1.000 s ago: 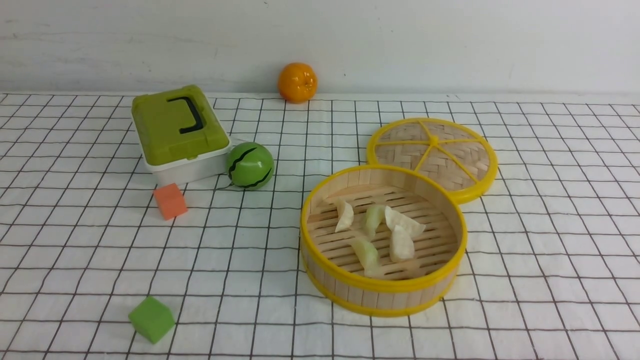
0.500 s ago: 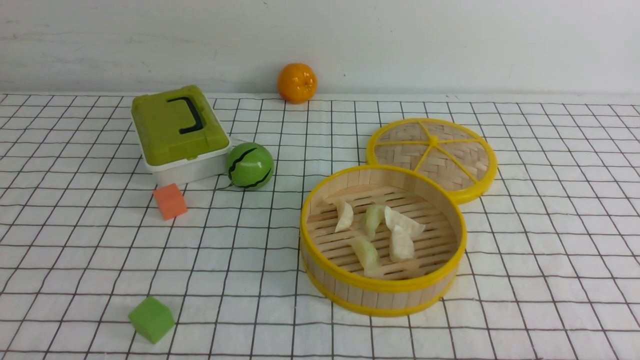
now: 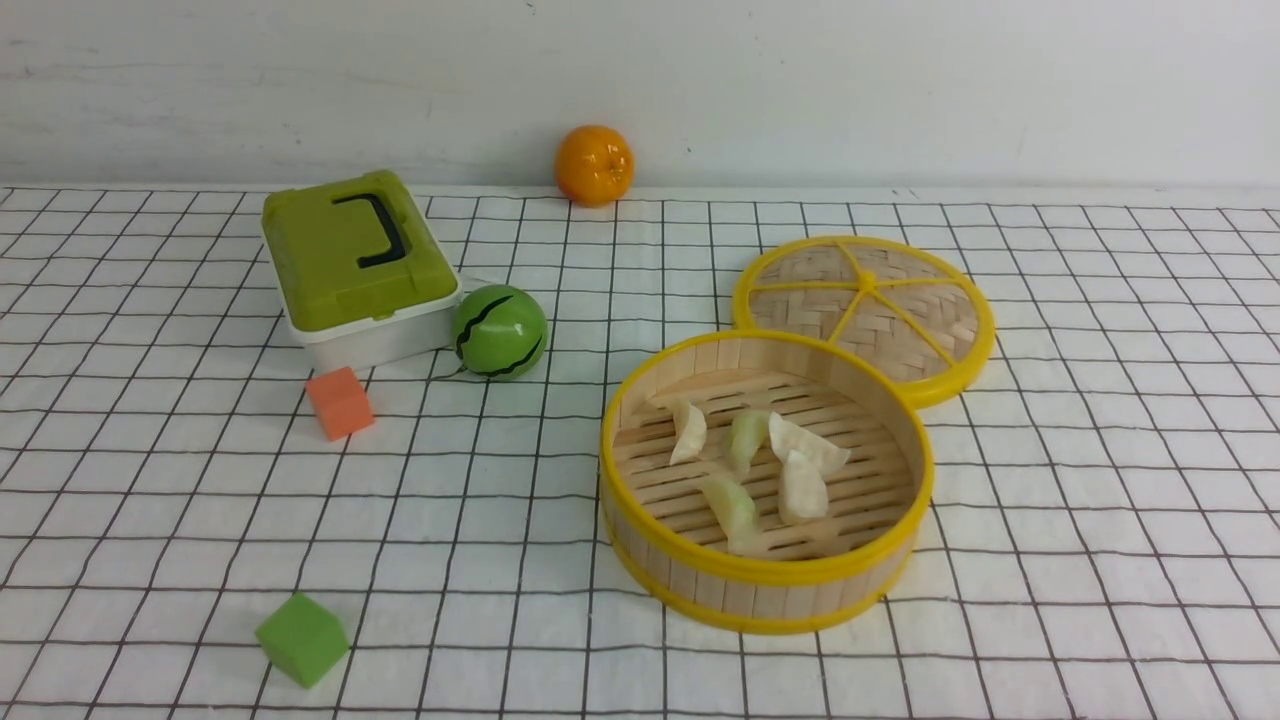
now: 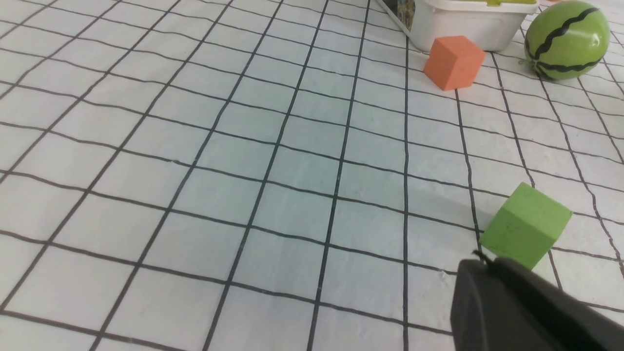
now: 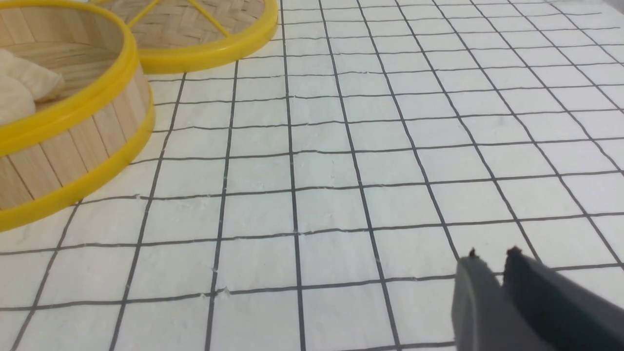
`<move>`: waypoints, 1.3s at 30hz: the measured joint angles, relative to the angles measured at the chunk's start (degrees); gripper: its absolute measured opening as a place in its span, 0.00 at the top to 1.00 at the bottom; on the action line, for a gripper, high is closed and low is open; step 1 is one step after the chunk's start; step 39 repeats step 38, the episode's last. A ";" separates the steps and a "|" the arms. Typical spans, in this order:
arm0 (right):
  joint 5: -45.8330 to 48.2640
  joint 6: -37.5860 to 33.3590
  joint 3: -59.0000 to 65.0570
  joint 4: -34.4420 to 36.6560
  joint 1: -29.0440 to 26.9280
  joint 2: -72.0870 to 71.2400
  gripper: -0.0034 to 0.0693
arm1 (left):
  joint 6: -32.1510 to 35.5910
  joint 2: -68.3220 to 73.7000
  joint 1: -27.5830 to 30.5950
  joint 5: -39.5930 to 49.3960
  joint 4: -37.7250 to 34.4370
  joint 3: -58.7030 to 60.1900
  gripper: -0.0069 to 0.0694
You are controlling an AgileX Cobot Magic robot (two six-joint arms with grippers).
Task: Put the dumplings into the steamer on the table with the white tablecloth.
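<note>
The steamer, a round bamboo basket with yellow rims, stands right of centre on the white tablecloth that covers the table. Several pale dumplings lie on its slatted floor. The right wrist view catches the steamer's wall and two dumplings inside. Neither arm shows in the front view. My left gripper is shut and empty, low over the cloth beside the green cube. My right gripper hangs over bare cloth well away from the steamer, open by a narrow gap with nothing between its tips.
The woven lid lies flat behind the steamer, touching it. On the left are a green-lidded box, a watermelon ball, an orange cube and a green cube. An orange sits by the back wall.
</note>
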 joint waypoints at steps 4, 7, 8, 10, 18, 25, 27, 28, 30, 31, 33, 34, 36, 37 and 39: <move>0.00 0.00 0.00 0.00 0.00 0.00 0.82 | 0.00 0.00 0.00 0.00 0.01 0.00 0.92; 0.00 0.00 0.00 0.00 0.00 0.00 0.82 | 0.00 0.00 0.00 0.00 0.01 0.00 0.92; 0.00 0.00 0.00 0.00 0.00 0.00 0.82 | 0.00 0.00 0.00 0.00 -0.05 0.00 0.92; 0.00 0.00 0.00 0.00 0.00 0.00 0.81 | 0.00 0.00 0.00 0.00 -0.05 0.00 0.92; 0.00 0.00 0.00 0.00 0.00 0.00 0.80 | -0.05 0.00 0.00 0.00 -0.05 0.00 0.92; 0.00 0.00 0.00 0.00 0.00 0.00 0.79 | -0.05 0.00 0.00 0.00 -0.05 0.00 0.92; 0.00 0.00 0.00 0.00 0.00 0.00 0.79 | -0.05 0.00 0.00 0.00 -0.05 0.00 0.92; 0.00 0.00 0.00 0.00 0.00 0.00 0.78 | -0.05 0.00 0.00 0.00 -0.05 0.00 0.92; 0.00 0.00 0.00 0.00 0.00 0.00 0.78 | -0.05 0.00 0.00 0.00 -0.05 0.00 0.92; 0.00 0.00 0.00 0.00 0.00 0.00 0.78 | -0.05 0.00 0.00 0.00 -0.05 0.00 0.92; 0.00 0.00 0.00 0.00 0.00 0.00 0.78 | -0.05 0.00 0.00 0.00 -0.05 0.00 0.92; 0.00 0.00 0.00 0.00 0.00 0.00 0.78 | -0.05 0.00 0.00 0.00 -0.05 0.00 0.92; 0.00 0.00 0.00 0.00 0.00 0.00 0.77 | -0.05 0.00 0.00 0.00 -0.05 0.00 0.92; 0.00 0.00 0.00 0.00 0.00 0.00 0.77 | -0.05 0.00 0.00 0.00 -0.05 0.00 0.92; 0.00 0.00 0.00 0.00 0.00 0.00 0.77 | -0.05 0.00 0.00 0.00 -0.05 0.00 0.92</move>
